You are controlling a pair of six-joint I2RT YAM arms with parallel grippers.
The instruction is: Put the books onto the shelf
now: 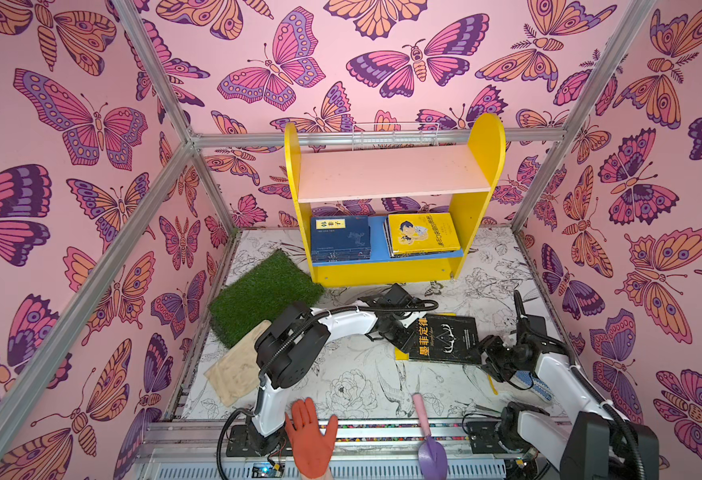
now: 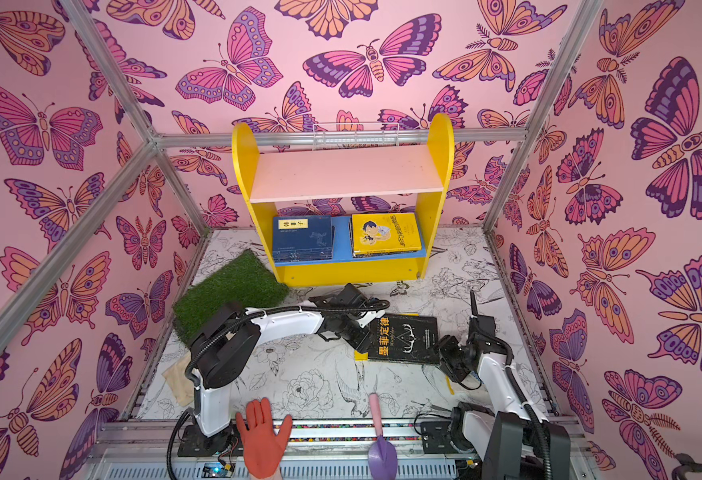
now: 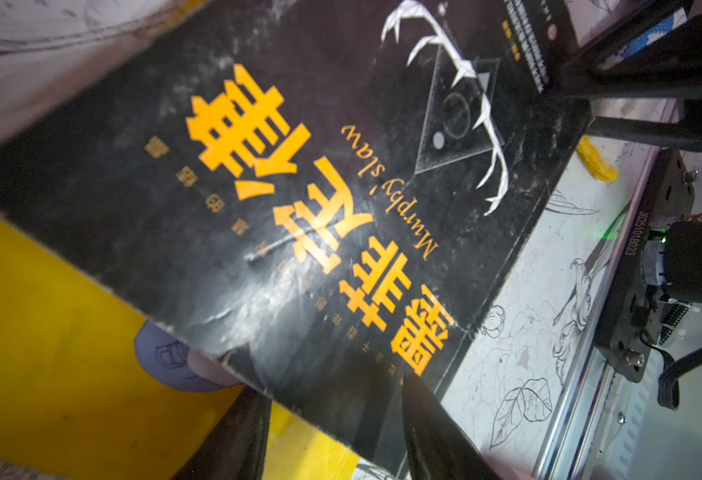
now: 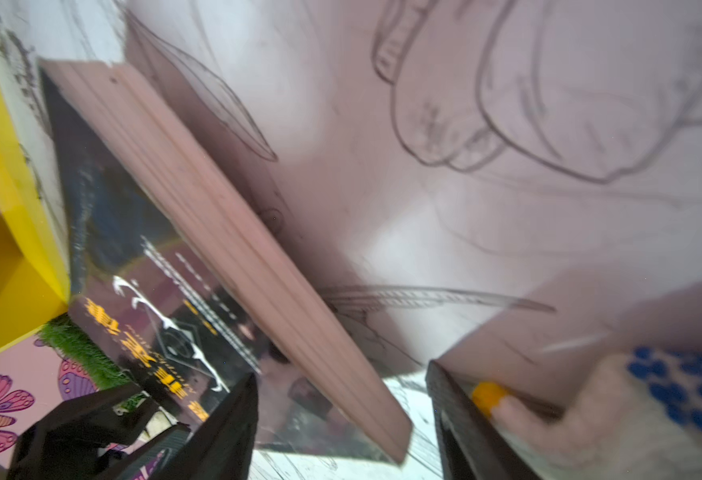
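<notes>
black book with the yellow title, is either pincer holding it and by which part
The left pincer stands open at the black book's edge near the yellow title, not gripping it. The right pincer stands open beside the opposite page edge, not holding it.

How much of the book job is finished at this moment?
Done: a navy stack and a yellow-topped stack lie on the shelf's blue board. In hand: nothing yet; left claw open at the black book's edge. Left: shelving it. A yellow cover shows underneath.

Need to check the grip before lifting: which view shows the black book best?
The left wrist view: the black book fills it, cover and near edge sharp. Both top views show it whole but small, between the grippers. The right wrist view shows mainly its page edge, blurred.
</notes>
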